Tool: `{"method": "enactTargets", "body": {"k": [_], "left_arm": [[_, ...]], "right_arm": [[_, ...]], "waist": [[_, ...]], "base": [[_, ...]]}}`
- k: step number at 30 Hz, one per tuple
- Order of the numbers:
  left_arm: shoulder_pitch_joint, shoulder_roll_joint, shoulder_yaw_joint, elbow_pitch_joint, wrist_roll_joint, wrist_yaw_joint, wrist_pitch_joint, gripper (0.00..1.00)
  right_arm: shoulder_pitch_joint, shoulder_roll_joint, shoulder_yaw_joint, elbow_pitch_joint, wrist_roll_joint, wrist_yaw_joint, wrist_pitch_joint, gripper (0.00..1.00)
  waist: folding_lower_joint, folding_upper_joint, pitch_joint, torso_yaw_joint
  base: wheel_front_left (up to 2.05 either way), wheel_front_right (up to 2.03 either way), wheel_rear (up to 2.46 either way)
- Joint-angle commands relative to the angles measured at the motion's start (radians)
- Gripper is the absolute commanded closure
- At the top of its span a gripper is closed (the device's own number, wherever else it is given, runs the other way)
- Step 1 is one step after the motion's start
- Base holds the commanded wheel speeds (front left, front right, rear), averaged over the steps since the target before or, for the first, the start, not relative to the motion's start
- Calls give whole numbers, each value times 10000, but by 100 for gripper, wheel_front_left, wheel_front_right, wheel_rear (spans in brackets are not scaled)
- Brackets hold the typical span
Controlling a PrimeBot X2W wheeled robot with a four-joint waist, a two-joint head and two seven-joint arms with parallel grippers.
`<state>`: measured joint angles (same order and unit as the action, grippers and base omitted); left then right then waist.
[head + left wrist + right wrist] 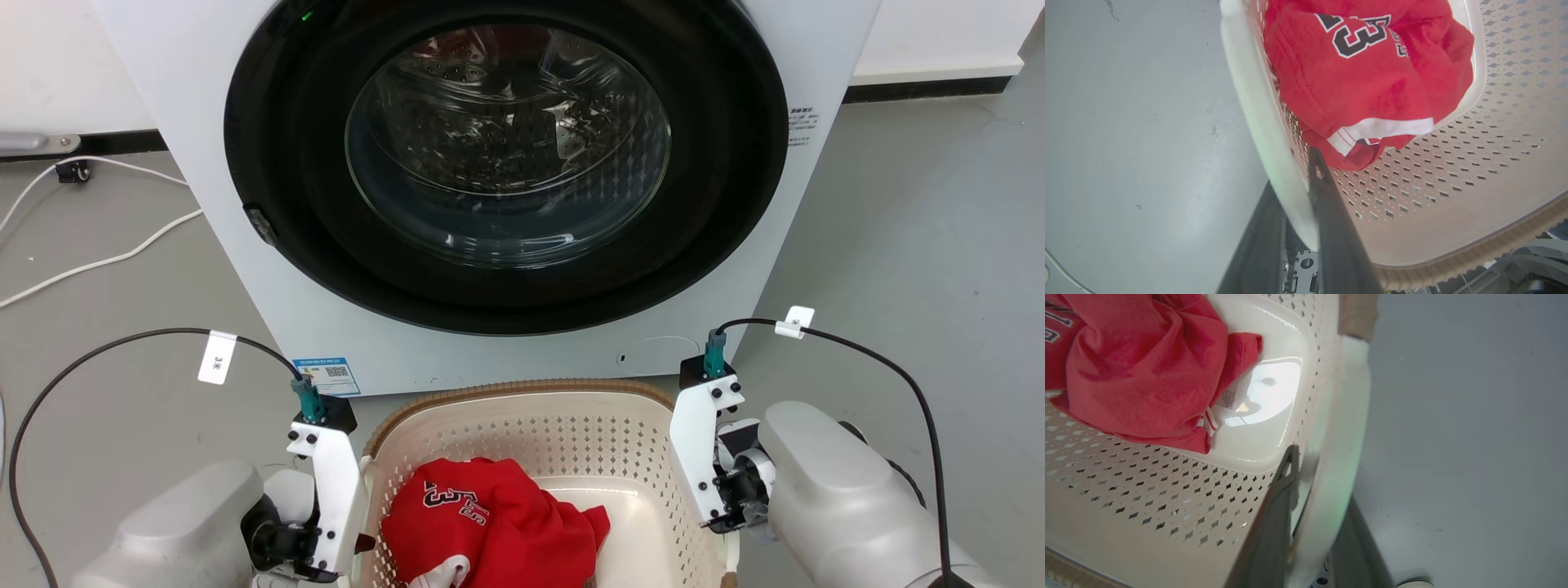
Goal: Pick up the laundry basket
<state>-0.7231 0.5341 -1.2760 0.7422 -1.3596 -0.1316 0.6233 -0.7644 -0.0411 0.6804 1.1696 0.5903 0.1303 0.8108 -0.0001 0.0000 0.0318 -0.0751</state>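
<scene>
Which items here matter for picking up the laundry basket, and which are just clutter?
Job: laundry basket; left gripper and right gripper, each astride one side of the basket.
Lying about: washing machine; red jersey inside the basket; white cables.

cream perforated laundry basket (531, 445), brown woven rim (506, 389), red jersey (498, 527)

23 on red jersey (1372, 81), 3米 on cable tag (217, 357)

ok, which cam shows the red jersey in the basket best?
Left wrist view: the red fabric jersey sits close, number print and white trim sharp. Head view crops it at the bottom edge; right wrist view catches a crumpled side, cut off left.
</scene>
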Motion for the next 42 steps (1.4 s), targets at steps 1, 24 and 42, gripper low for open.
{"method": "enactTargets", "body": {"k": [1, 24, 42], "left_arm": [[-38, 139, -80, 124, 61, 21, 144, 100], [-262, -58, -74, 268, -84, 19, 172, 100], [-232, -39, -84, 261, -8, 19, 370, 100]], "right_arm": [[-238, -166, 65, -7, 14, 7, -3, 100], [-483, -148, 351, 350, 512, 17, -341, 100], [-751, -150, 507, 529, 824, 15, -501, 100]], "waist": [[1, 0, 24, -4], [1, 0, 36, 110], [1, 0, 62, 111]], "base": [[0, 0, 0], [0, 0, 0], [0, 0, 0]]}}
